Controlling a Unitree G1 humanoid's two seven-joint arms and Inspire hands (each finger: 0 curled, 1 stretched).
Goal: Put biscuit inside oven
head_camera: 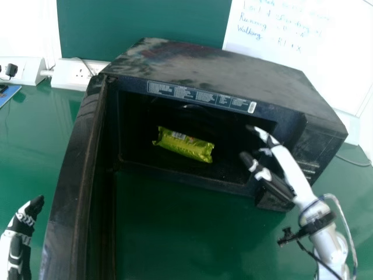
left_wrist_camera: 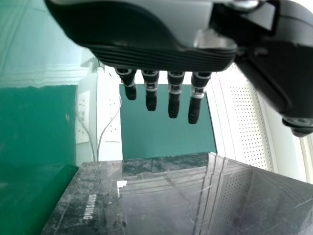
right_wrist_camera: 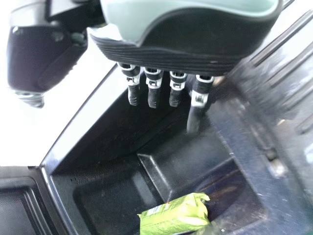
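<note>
The green biscuit packet (head_camera: pixel 183 144) lies inside the black oven (head_camera: pixel 227 70), on its floor near the opening. My right hand (head_camera: pixel 280 166) is at the right part of the oven's opening, to the right of the packet and apart from it, with fingers extended. In the right wrist view the fingers of my right hand (right_wrist_camera: pixel 154 90) are straight and hold nothing, and the biscuit packet (right_wrist_camera: pixel 175 215) rests within the oven cavity. My left hand (head_camera: pixel 23 227) is left of the open oven door (head_camera: pixel 73 192); its fingers (left_wrist_camera: pixel 150 93) are straight in the left wrist view.
The oven door stands wide open toward the front, between my left hand and the opening. White socket strips (head_camera: pixel 76 74) with cables run along the table's back edge. A whiteboard (head_camera: pixel 326 35) with writing stands behind the oven. The green table (head_camera: pixel 163 233) extends before the oven.
</note>
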